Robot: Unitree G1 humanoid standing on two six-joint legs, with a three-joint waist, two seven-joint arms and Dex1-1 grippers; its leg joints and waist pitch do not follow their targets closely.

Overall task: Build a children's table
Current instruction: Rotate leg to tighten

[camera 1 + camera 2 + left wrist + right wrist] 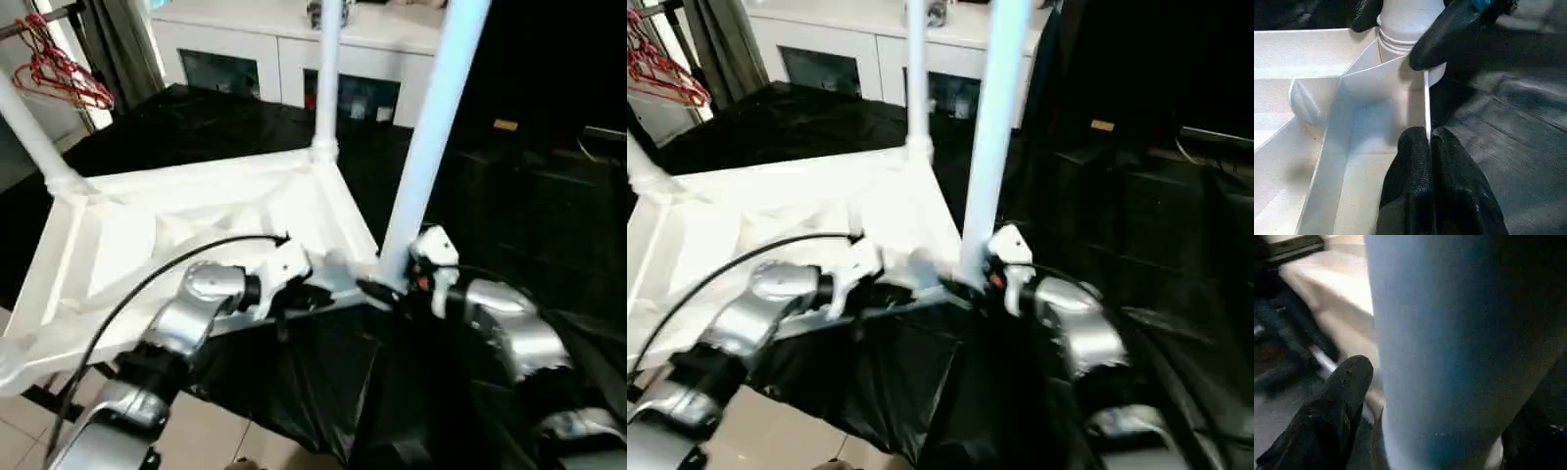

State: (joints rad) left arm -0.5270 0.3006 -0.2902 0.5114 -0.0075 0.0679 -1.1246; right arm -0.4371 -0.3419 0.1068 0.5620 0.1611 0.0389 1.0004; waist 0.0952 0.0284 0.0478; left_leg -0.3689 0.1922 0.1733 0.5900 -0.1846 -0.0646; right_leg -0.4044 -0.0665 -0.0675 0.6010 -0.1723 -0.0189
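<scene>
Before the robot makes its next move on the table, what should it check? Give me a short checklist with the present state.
1. Left gripper pinched shut on the tabletop rim: ok.
2. Right gripper open around the near leg: ok.
3. Near leg standing in its corner socket: ok; fully seated: cannot tell.
4. Far leg upright in its socket: ok.
5. Left leg in its socket: ok, it leans.
6. Fourth leg fitted: cannot tell.

Black plastic sheet (225,122) covered work surface, wrinkled, draped over near edge. White cabinet (284,54) with glass doors stood behind it. Red wire hangers (61,70) hung on rail, far left. Beige floor tiles (201,436) showed below.
</scene>
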